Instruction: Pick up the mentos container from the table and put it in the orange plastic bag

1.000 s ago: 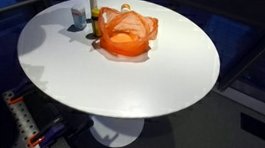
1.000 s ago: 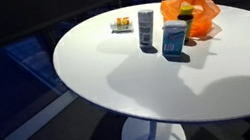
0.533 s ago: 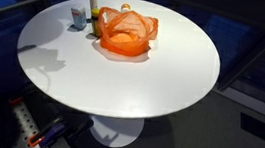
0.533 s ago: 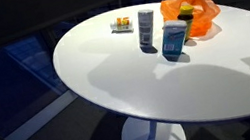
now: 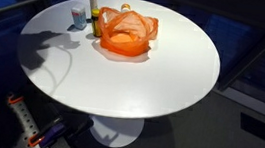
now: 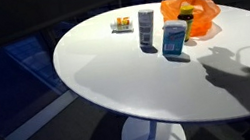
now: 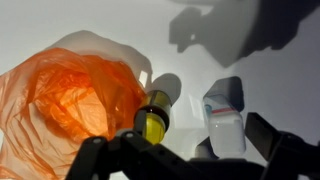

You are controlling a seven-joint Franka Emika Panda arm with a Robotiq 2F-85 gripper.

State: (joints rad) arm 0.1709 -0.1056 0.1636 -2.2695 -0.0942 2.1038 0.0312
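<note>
Arm shadow has slid further across the white worktop (image 6: pixel 117 81) toward the items since the earlier frames; the items themselves haven't shifted. In the wrist view the pincer (image 7: pixel 180 148) is spread wide and grips nothing. The mentos container (image 7: pixel 226 118) stands on the worktop just beside a yellow bottle (image 7: pixel 153 122), which sits right against the orange plastic bag (image 7: pixel 70 95). In an exterior view a white canister (image 6: pixel 147 28) and a small packet (image 6: pixel 121 23) sit nearby.
</note>
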